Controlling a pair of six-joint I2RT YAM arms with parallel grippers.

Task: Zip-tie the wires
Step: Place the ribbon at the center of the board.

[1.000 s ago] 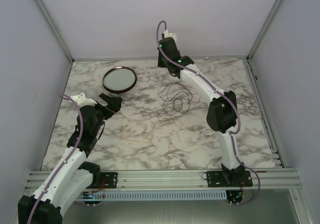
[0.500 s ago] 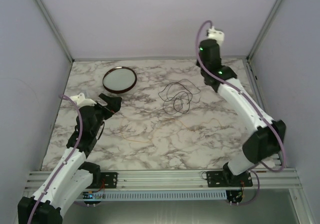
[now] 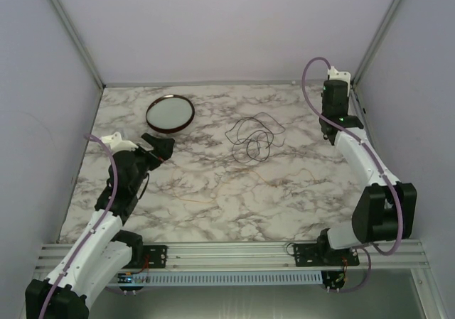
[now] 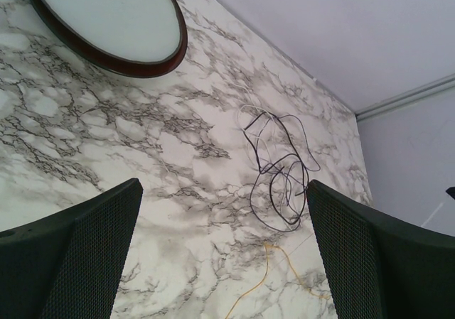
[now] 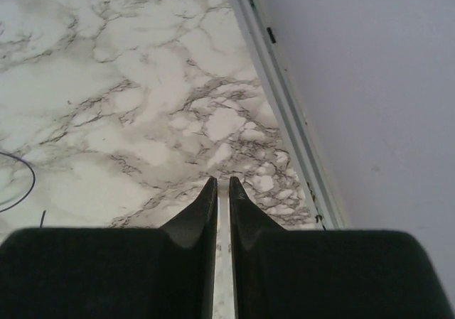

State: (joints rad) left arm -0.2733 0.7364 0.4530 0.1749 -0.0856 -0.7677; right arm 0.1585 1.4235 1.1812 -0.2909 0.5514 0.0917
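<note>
The wires [image 3: 252, 138] are lying in loose dark loops on the marble-patterned table [image 3: 298, 198]. They are sitting about midway between its left and right edges, nearer the far edge than the near one, and neither arm is touching them.

The left gripper [image 3: 158, 147] is hovering near the left edge, just on the near side of the round dark-rimmed dish [image 3: 170, 113]. Its jaws are spread wide with nothing between them. Its camera is looking straight across at the loops, so it is probably posed to gather or steady them.

The right gripper [image 5: 222, 184] is reaching into the far right corner, well apart from the wires, and pointing at the table's right edge. Its jaws are pressing almost together, leaving only a narrow slit. A pale sliver is showing in that slit, but I cannot tell whether it is the zip tie or just marble behind. No zip tie is showing clearly elsewhere.

A thin yellow strand [image 4: 266, 269] is lying on the near side of the loops.
</note>
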